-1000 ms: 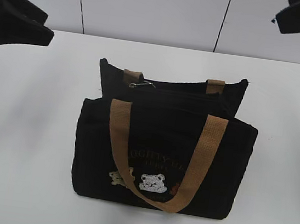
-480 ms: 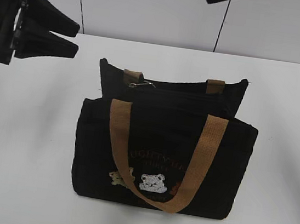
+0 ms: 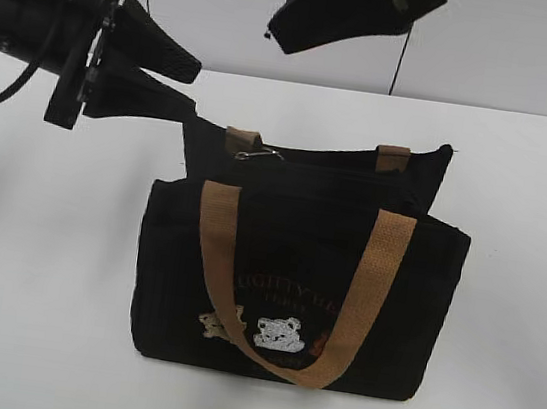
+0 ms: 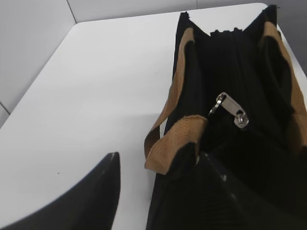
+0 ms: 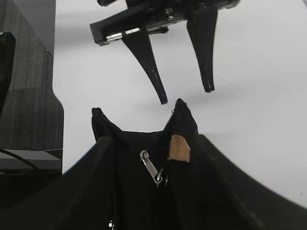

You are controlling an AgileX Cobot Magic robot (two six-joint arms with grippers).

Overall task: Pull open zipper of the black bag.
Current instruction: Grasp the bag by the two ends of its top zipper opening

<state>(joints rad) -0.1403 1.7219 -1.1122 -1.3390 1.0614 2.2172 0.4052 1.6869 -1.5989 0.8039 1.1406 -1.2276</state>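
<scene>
Both grippers hang above the table with nothing between their fingers. Seen from the exterior view, the left gripper reaches in from the upper left, its two black fingers spread apart and their tips just beside the upper left corner of the black bag. The right gripper hovers higher, over the back of the bag; how its fingers stand cannot be read from this angle. The bag stands upright on the white table, its front tan handle draped down over small bear patches. Along the top edge runs the zipper, its silver pull tab lying near the left end, untouched.

From the left wrist view, one finger sits over bare table beside the bag, the other over its near end. The pull tab rests flat on the black fabric, beyond the fingers, beside a tan handle tab.

From the right wrist view, the left gripper points down at the bag's far corner, fingers parted. The pull tab lies on the closed zipper line, next to a tan patch.
</scene>
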